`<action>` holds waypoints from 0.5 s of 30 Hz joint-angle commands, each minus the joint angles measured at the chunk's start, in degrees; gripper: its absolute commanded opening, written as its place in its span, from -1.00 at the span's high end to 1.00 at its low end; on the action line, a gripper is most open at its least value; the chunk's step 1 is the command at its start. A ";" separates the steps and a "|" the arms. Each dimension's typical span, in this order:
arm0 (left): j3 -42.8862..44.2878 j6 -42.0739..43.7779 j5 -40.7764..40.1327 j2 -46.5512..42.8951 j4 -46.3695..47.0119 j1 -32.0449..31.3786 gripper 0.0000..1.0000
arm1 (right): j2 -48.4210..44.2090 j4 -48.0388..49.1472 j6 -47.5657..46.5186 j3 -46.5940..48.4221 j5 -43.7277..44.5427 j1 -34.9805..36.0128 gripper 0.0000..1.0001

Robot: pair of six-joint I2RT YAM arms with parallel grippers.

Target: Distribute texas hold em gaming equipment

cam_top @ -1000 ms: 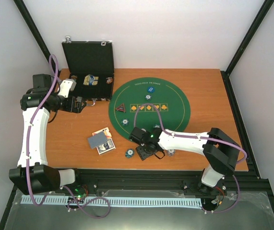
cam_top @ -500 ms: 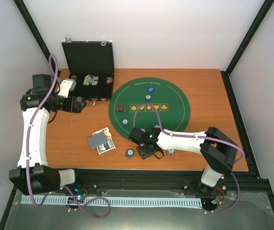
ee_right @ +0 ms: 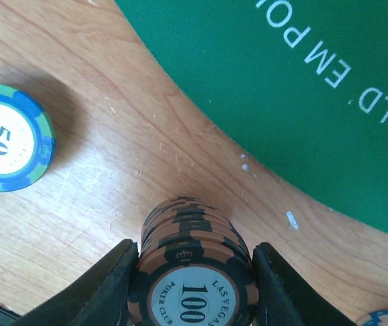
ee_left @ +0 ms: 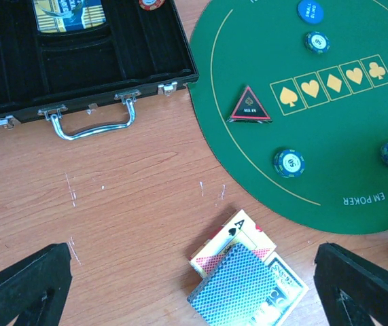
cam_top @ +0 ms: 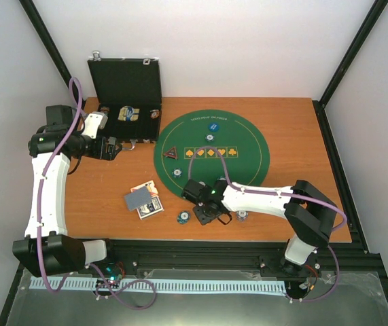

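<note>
A stack of brown poker chips (ee_right: 194, 272) marked 100 stands on the wood just off the green mat (ee_right: 302, 88). My right gripper (ee_right: 195, 252) is shut on it, one finger pressed to each side; from above, this gripper (cam_top: 206, 214) sits at the mat's near edge. A blue-green 50 chip (ee_right: 7, 146) lies to its left. The grey-blue-backed playing cards (ee_left: 248, 285) lie on their boxes, well below the wide-open fingers of my left gripper (ee_left: 194, 292) (cam_top: 112, 147), which hovers high by the case. The triangular token (ee_left: 250, 106), a blue disc (ee_left: 310, 11) and single chips (ee_left: 289, 162) lie on the mat.
The black hinged case (ee_left: 78, 68) stands open at the back left with chips and a card box inside. A blue-white chip (cam_top: 242, 216) lies right of the right gripper near the table's front edge. Black frame posts stand at the back corners.
The right gripper's fingers have closed in onto the brown chip stack. The left arm has not moved.
</note>
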 commanded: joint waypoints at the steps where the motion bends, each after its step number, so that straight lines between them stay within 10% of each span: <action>1: 0.63 -0.69 -0.22 -0.84 0.19 0.37 -1.00 | -2.43 -2.42 -0.45 3.66 2.08 -0.21 0.64; 15: 0.81 -0.78 0.00 -0.43 0.12 0.39 -1.00 | 4.67 -8.85 -7.75 24.44 4.79 -6.77 0.68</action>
